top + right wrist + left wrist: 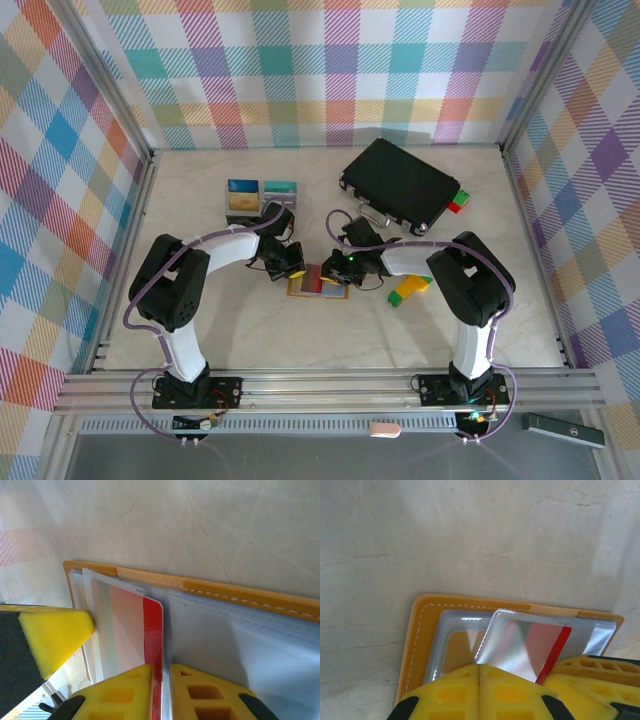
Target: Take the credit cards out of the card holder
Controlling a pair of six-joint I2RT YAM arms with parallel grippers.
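The orange-tan card holder (pixel 318 282) lies open on the table between both arms. My left gripper (pixel 479 669) is shut on the lower edge of a clear plastic sleeve (pixel 520 645) of the holder (pixel 417 640), which is lifted at a tilt. A red credit card (pixel 559 647) sticks out of that sleeve on its right side. My right gripper (pixel 161 672) has its jaws a little apart, with the red card's (pixel 152 630) edge between them. Two more credit cards, a blue-and-yellow one (pixel 243 196) and a teal one (pixel 280 192), lie at the back left.
A large black hard case (pixel 400 182) sits at the back right, with a small red-and-green block (pixel 458 200) at its right end. A green-and-yellow block (pixel 410 290) lies just right of the holder, under my right arm. Checked walls close in three sides.
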